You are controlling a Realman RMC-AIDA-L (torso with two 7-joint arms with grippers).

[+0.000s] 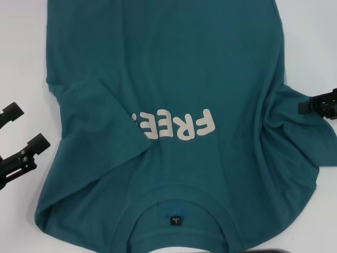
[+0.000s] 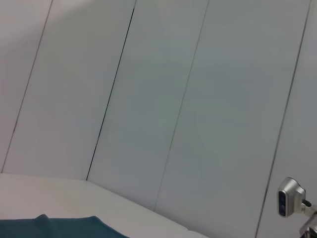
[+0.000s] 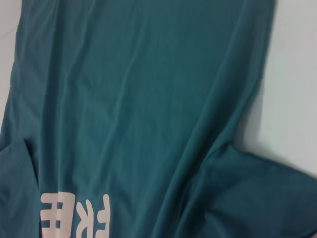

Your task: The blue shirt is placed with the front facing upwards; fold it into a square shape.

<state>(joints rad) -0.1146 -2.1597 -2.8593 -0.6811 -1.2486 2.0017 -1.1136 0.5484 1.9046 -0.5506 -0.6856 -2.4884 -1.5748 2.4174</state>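
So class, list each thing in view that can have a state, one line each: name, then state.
blue shirt: front up, left sleeve folded over the chest print, right sleeve still spread
left gripper: open, beside the shirt
right gripper: over the right sleeve

- Head view: bright, even overhead light. White table (image 1: 21,58) near blown out, no hard glare.
- Large dark teal-blue cotton T-shirt (image 1: 168,95) well exposed; soft shadows only in its creases and along the folded sleeve edge.
- Cream "FREE!" print (image 1: 176,126) crisp, small black neck label (image 1: 176,221) text too small to read.
- Left wrist view: pale grey wall panels (image 2: 163,99), flat diffuse light, low contrast.
- Right wrist view: slightly soft, mild shadow beside the shirt's edge.
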